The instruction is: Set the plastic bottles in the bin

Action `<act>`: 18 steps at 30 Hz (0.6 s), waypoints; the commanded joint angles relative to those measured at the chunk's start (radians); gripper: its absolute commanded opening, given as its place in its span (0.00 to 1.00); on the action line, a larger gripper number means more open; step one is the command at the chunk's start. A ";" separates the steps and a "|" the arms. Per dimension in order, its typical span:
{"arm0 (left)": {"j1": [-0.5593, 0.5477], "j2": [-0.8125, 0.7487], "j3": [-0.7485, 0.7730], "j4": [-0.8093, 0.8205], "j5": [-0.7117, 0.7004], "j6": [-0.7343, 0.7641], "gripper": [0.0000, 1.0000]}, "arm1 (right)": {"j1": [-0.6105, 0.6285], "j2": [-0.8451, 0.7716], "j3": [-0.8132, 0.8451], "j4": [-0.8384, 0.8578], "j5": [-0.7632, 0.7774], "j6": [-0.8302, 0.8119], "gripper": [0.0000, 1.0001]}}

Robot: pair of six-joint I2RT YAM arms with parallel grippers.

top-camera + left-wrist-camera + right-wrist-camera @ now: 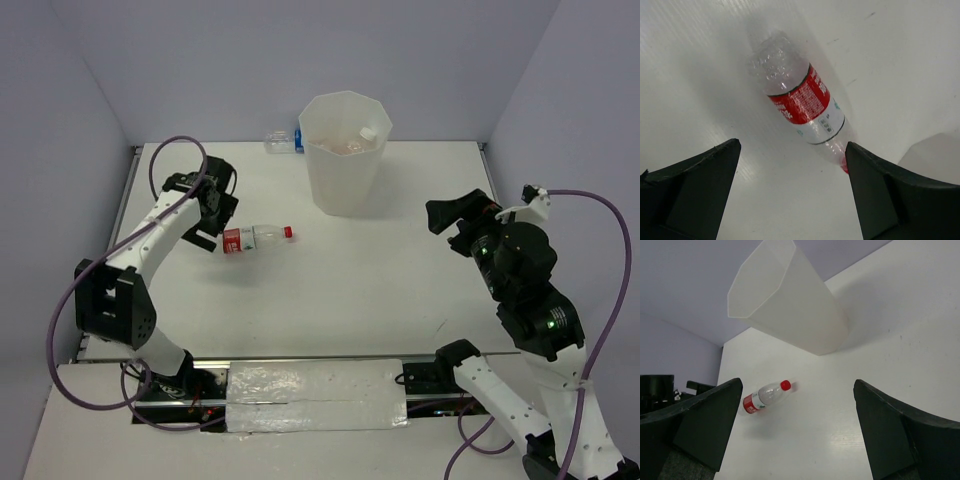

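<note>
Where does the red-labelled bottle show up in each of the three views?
Top external: the red-labelled bottle lies left of centre, cap pointing right.
Left wrist: the bottle lies diagonally at centre, cap lower right.
Right wrist: the bottle lies at lower left, cap pointing right.
Shared landmark: the bin, beyond the bottle in top and right wrist views; just its edge at lower right in left wrist.

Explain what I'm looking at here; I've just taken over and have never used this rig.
Two robot arms are bolted at the table's near edge. The wide picture looks down from above and behind them. The other two come from a camera on each wrist, with that arm's dark fingers at the bottom corners. A white bin stands on the table. A red-label bottle lies below the left end effector, and a blue-label bottle lies behind the bin. Another bottle's cap shows inside it. The right end effector hangs apart. Both are open, holding nothing.
</note>
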 commanded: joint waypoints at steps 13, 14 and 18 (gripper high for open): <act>0.061 0.094 -0.182 0.269 0.175 -0.109 1.00 | 0.007 -0.006 -0.061 0.035 -0.072 0.045 1.00; 0.064 0.097 -0.195 0.292 0.176 -0.103 1.00 | 0.007 -0.006 -0.074 0.043 -0.078 0.051 1.00; 0.075 0.097 -0.302 0.449 0.179 -0.097 0.99 | 0.005 -0.010 -0.089 0.057 -0.090 0.059 0.99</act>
